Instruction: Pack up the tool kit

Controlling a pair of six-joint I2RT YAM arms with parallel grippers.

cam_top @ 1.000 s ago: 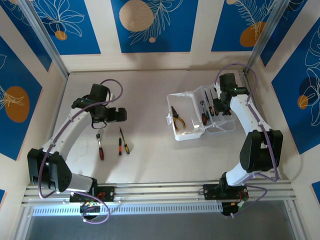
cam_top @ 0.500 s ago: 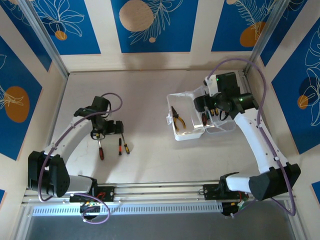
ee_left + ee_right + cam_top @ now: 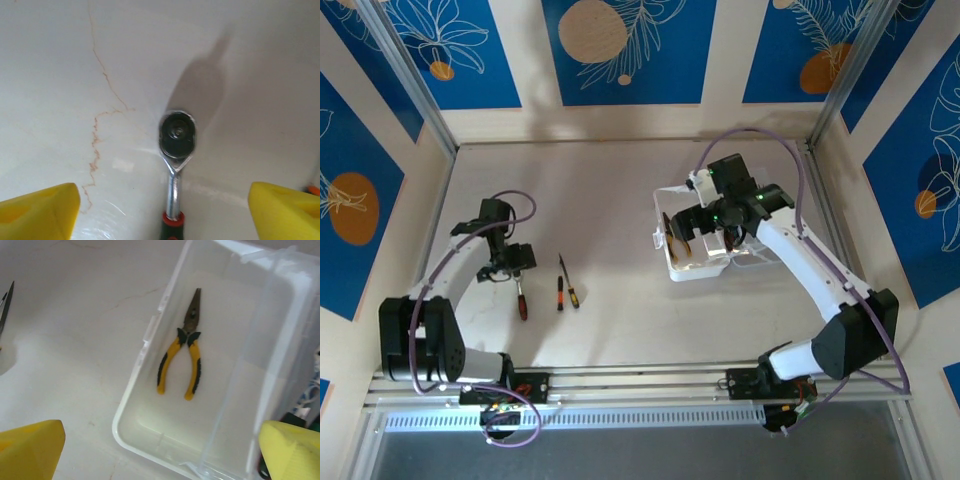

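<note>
1. Chrome steel ratchet with a round head and a red-and-black grip (image 3: 176, 150) is lying flat on the pale, veined tabletop (image 3: 75, 60). It sits smack in the gap between the yellow fingers (image 3: 45, 210) of the left pincer (image 3: 167, 210), with its head pointing away from the wrist.
2. That left pincer is spread wide. Neither finger touches the ratchet, and there's plenty of air on both sides.
3. Just off that pincer's side toward the other arm, two small screwdrivers with dark and orange handles (image 3: 559, 293) lie next to each other on the table. They're near the ratchet but apart from it.
4. The right pincer (image 3: 160, 452) is spread wide too and pinches nothing. It hovers over the translucent white rectangular plastic case (image 3: 127, 405), which sits open on the table.
5. Right under it, in the case's big compartment, slim needle-nose pliers with yellow-and-black handles (image 3: 189, 332) lie flat. The nose points away from the wrist, and the handles are splayed a little toward the fingers.
6. Past the case's divider, by the finger at the right edge of the wrist view, there are some dark handles (image 3: 300, 407). They're too blurry for me to say what they are.
</note>
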